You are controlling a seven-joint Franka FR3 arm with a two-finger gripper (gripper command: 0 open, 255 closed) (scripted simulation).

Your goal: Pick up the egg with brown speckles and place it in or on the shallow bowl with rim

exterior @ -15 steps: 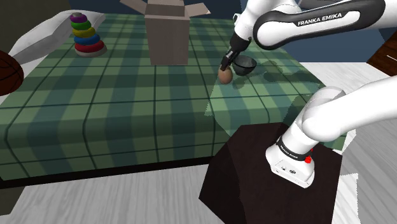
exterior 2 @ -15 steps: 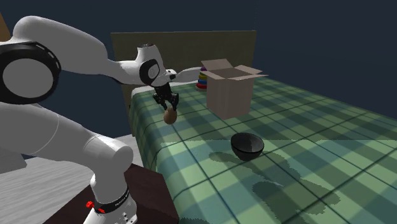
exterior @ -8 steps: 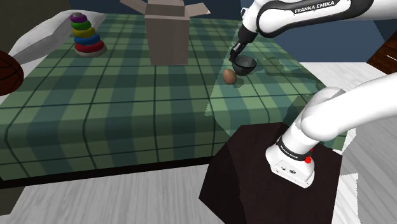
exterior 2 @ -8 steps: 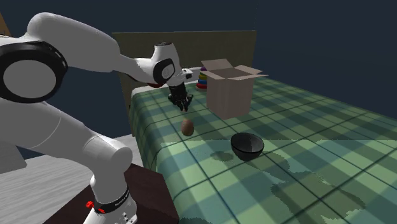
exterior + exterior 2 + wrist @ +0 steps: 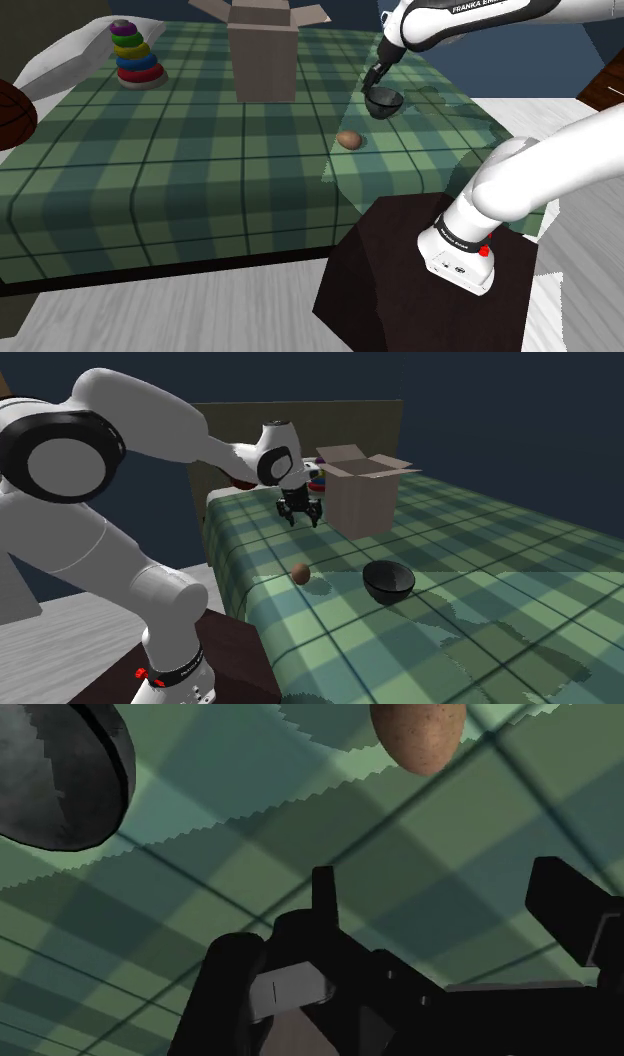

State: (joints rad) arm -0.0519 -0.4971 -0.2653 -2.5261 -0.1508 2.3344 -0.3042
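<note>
place: bedroom, probably | cues: plaid-covered bed [image 5: 150, 170], headboard [image 5: 340, 422], pillow [image 5: 55, 65], stacking-ring toy [image 5: 135, 55]

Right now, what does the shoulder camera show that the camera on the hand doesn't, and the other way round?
The shoulder view takes in more: the cardboard box, the ring toy, the white arm and its dark stand. The wrist view adds close detail: the speckles on the egg and the gripper standing open. Both show the egg lying on the green plaid cloth, apart from the dark bowl.
</note>
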